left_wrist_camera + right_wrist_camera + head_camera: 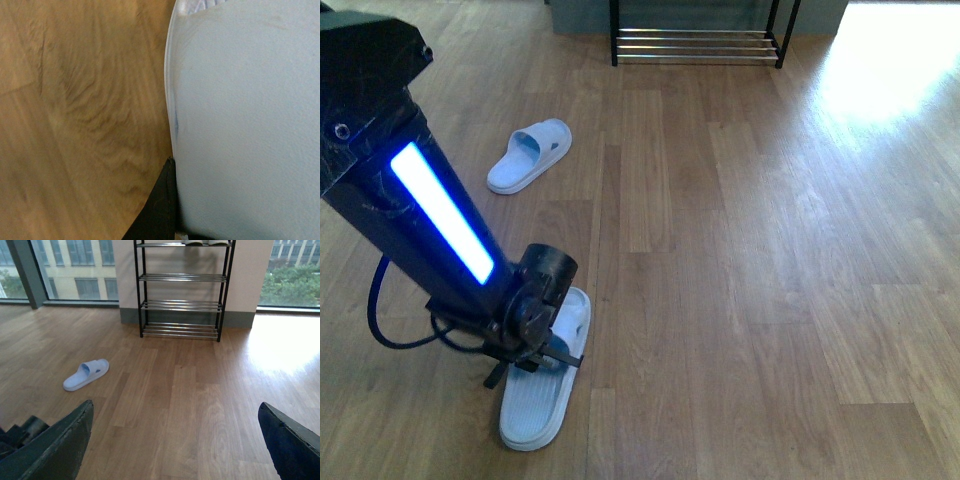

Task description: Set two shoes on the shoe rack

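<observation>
Slides (530,155) (535,410) number two on the floor (770,300), before one four-tier rack (180,290).

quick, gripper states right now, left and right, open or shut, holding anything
left gripper: down on the near slide; open or shut, holding it or not, cannot be told
right gripper: open, holding nothing
</observation>
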